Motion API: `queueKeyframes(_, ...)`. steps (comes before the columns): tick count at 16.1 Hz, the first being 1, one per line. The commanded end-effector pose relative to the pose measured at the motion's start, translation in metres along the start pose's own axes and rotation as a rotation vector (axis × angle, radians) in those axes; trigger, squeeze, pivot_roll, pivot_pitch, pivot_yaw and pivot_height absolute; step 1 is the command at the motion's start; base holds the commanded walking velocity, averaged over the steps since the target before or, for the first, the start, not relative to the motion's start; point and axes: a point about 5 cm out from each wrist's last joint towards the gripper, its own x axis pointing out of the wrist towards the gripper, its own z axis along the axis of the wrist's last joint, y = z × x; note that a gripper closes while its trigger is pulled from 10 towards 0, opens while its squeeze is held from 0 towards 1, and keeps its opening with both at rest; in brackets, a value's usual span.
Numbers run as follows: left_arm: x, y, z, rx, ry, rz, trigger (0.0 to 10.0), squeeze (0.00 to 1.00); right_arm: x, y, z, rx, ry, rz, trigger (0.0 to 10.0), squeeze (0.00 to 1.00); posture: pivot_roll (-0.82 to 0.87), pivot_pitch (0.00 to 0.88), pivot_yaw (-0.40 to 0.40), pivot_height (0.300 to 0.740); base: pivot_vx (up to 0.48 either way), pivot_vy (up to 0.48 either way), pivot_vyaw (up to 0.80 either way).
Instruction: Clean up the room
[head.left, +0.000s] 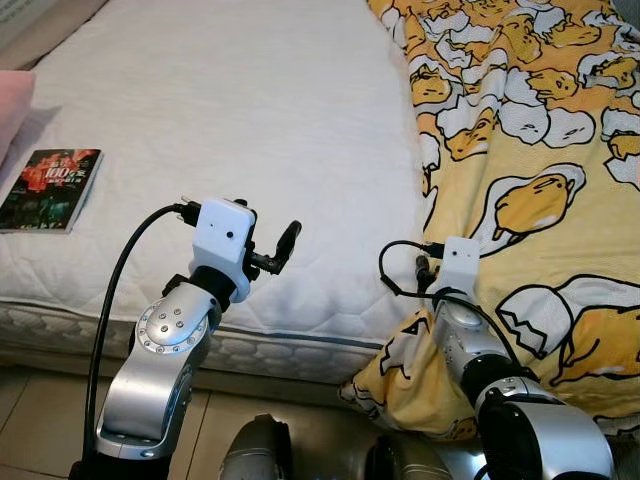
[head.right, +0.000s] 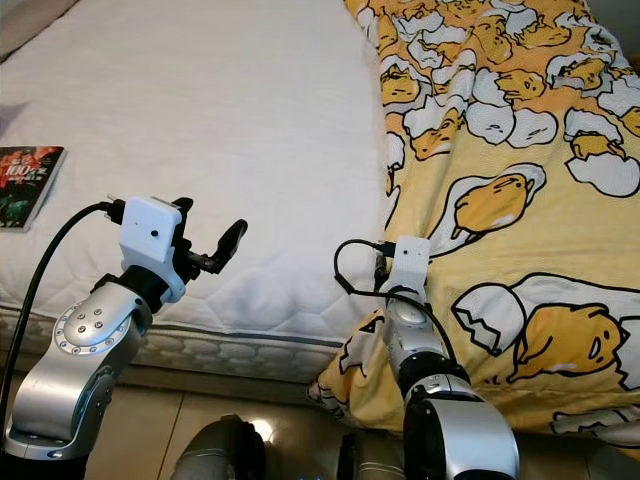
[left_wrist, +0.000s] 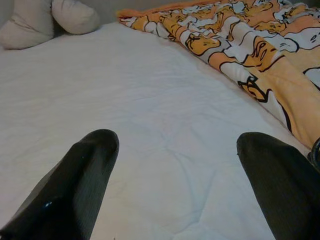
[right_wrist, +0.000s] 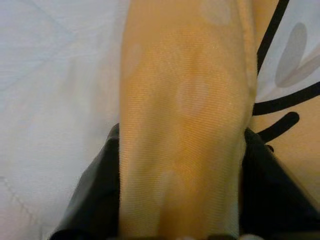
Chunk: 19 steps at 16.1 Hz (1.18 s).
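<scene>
Right claw (right_wrist: 182, 190) is clenched on a fold of the yellow egg-print blanket (head.left: 530, 150), at the blanket's left edge near the foot of the bed, and the wrist view shows the orange cloth bunched between the two black fingers (right_wrist: 95, 195). Left claw (left_wrist: 177, 185) hangs released above the bare white mattress (head.left: 230, 130), its fingers spread wide with nothing between them. The blanket covers the right side of the bed, its long axis running from the near edge, where a corner droops over the side toward the floor, away to the far end by the pillows (left_wrist: 47, 22). It looks thin, soft and light, the sort of cloth that will sag and trail wherever it is not held, so a single pinch will likely drag it into a rope, not spread it. I'd judge the better hold is along the left hem, with the free claw taking that same edge farther up, so the two can draw it flat across the mattress. A book (head.left: 50, 188) lies flat on the near left of the mattress, well apart from the blanket, its spine running roughly near to far.
</scene>
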Motion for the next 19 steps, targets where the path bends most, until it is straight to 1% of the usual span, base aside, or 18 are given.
queueKeyframes(1,0.0,0.0,-0.001,0.001,0.007,0.002,10.0,0.0,-0.006,0.027,-0.015,-0.013,0.065,0.12,0.0,0.0,0.2,0.184,0.046,0.699,0.0,0.0,0.0)
queueKeyframes(2,0.0,0.0,-0.001,0.002,0.007,0.002,10.0,0.0,-0.006,0.031,-0.016,-0.017,0.063,0.138,0.0,0.0,0.2,0.184,0.046,0.699,0.0,0.0,0.0)
queueKeyframes(3,0.0,0.0,-0.001,0.002,0.009,0.001,10.0,0.0,-0.008,0.038,-0.016,-0.028,0.056,0.169,0.0,0.0,0.19,0.183,0.048,0.699,0.0,0.0,0.0)
queueKeyframes(4,0.0,-0.001,-0.002,0.003,0.009,-0.002,10.0,0.0,-0.011,0.052,-0.017,-0.046,0.043,0.226,0.0,0.0,0.19,0.182,0.048,0.699,0.0,0.0,0.0)
queueKeyframes(6,0.0,-0.001,-0.002,0.006,0.009,-0.004,10.0,0.0,-0.015,0.065,-0.019,-0.053,0.031,0.274,0.0,0.0,0.19,0.183,0.048,0.699,0.0,0.0,0.0)
queueKeyframes(9,0.001,-0.002,-0.002,0.007,0.009,-0.007,10.0,0.0,-0.03,0.099,-0.026,-0.064,0.004,0.401,0.0,0.0,0.19,0.182,0.043,0.699,0.0,0.0,0.0)
queueKeyframes(11,0.001,-0.002,-0.002,0.007,0.009,-0.005,10.0,0.0,-0.037,0.109,-0.029,-0.077,-0.011,0.441,0.0,0.0,0.19,0.182,0.043,0.699,0.0,0.0,0.0)
queueKeyframes(12,0.001,-0.002,-0.003,0.007,0.009,-0.003,10.0,0.0,-0.044,0.116,-0.034,-0.082,-0.026,0.474,0.0,0.0,0.18,0.18,0.037,0.699,0.0,0.0,0.0)
queueKeyframes(13,0.001,-0.002,-0.003,0.006,0.008,-0.003,10.0,0.0,-0.048,0.12,-0.036,-0.081,-0.031,0.492,0.0,0.0,0.18,0.18,0.036,0.699,0.0,0.0,0.0)
queueKeyframes(14,0.001,-0.003,-0.003,0.004,0.008,-0.002,10.0,0.0,-0.055,0.126,-0.04,-0.082,-0.037,0.521,0.0,0.0,0.17,0.178,0.036,0.699,0.0,0.0,0.0)
queueKeyframes(15,0.001,-0.004,-0.004,0.002,0.008,-0.003,10.0,0.0,-0.065,0.134,-0.046,-0.091,-0.047,0.561,0.0,0.0,0.17,0.175,0.034,0.699,0.0,0.0,0.0)
queueKeyframes(16,0.002,-0.005,-0.004,0.0,0.006,-0.003,10.0,0.0,-0.071,0.135,-0.05,-0.109,-0.052,0.567,0.0,0.0,0.17,0.175,0.034,0.699,0.0,0.0,0.0)
queueKeyframes(17,0.003,-0.005,-0.004,-0.005,0.002,-0.003,10.0,0.0,-0.066,0.124,-0.048,-0.139,-0.079,0.481,0.0,0.0,0.17,0.164,0.032,0.699,0.0,0.0,0.0)
queueKeyframes(18,0.004,-0.005,-0.004,-0.008,0.0,-0.004,10.0,0.0,-0.058,0.108,-0.039,-0.164,-0.14,0.371,9.3,0.0,0.16,0.16,0.031,0.699,0.0,0.0,0.0)
queueKeyframes(19,0.005,-0.005,-0.004,-0.008,-0.001,-0.003,10.0,0.0,-0.053,0.095,-0.03,-0.187,-0.201,0.296,10.0,0.38,0.16,0.157,0.031,0.699,0.0,0.0,0.0)
